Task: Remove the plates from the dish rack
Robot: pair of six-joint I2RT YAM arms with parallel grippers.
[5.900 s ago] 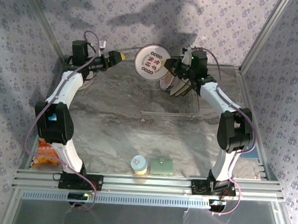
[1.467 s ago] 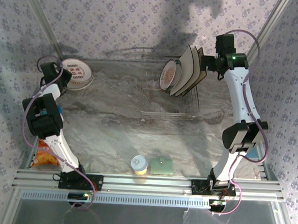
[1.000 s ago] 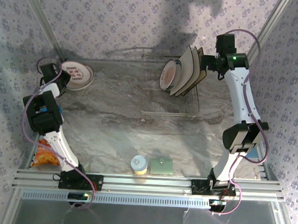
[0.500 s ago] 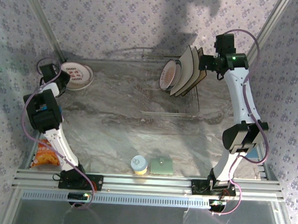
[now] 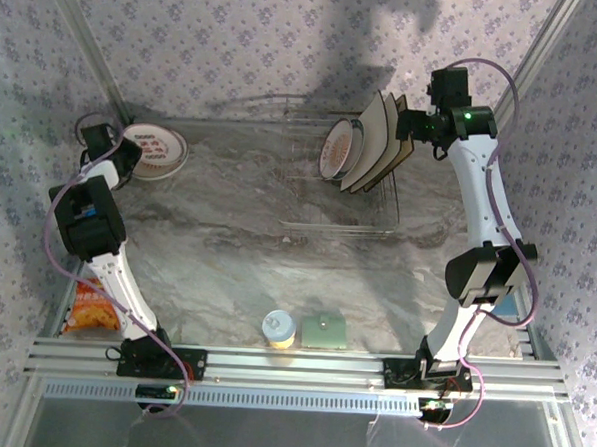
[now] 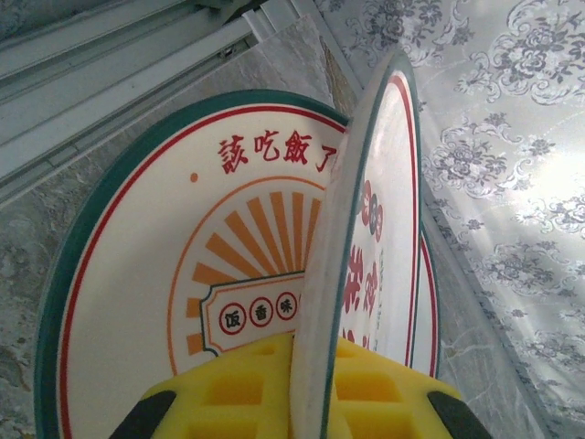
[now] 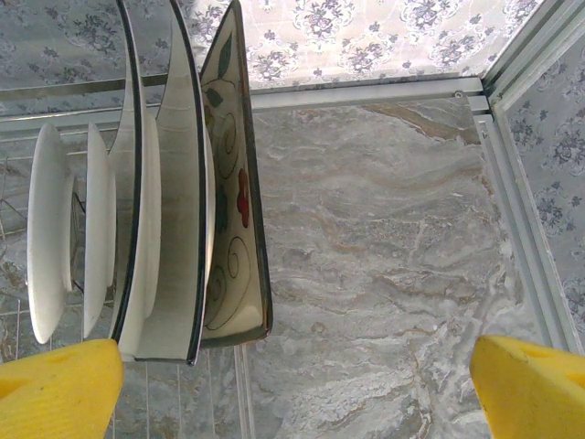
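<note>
Far left corner of the grey marbled desk (image 5: 226, 260): left hand (image 6: 311, 389) is clamped on the rim of a small round white plate with a teal rim and red lettering (image 6: 370, 210), yellow pads on either face. From the wrist camera that plate is edge-on. Right behind it a second round white plate with an orange sunburst pattern (image 6: 174, 274) faces the lens. I cannot tell whether the two touch. From overhead both sit close against the back wall, well apart from the rack.

The silver wire dish rack (image 5: 344, 221) stands at back centre-right. Loaded at its right end, all on edge:
- two small round white plates (image 7: 50, 247), leftmost from the right wrist camera
- two larger square cream plates with dark rims (image 7: 174, 210), next in line
- a square cream plate printed with flowers and vines (image 7: 233, 183), outermost, leaning toward the others

Right hand (image 7: 292, 389) hangs at the rack's right end, level with the upper edges of the square plates as seen from overhead. Its yellow fingers (image 7: 55, 389) are spread wide with nothing between them. The square plates' edges stand just ahead of the finger at the frame's left.

Near edge of the desk: a small pale jar with a yellow base (image 5: 278, 329), just beside a small green square pad (image 5: 323, 331). An orange snack bag (image 5: 88, 315) lies by the left arm's base.
</note>
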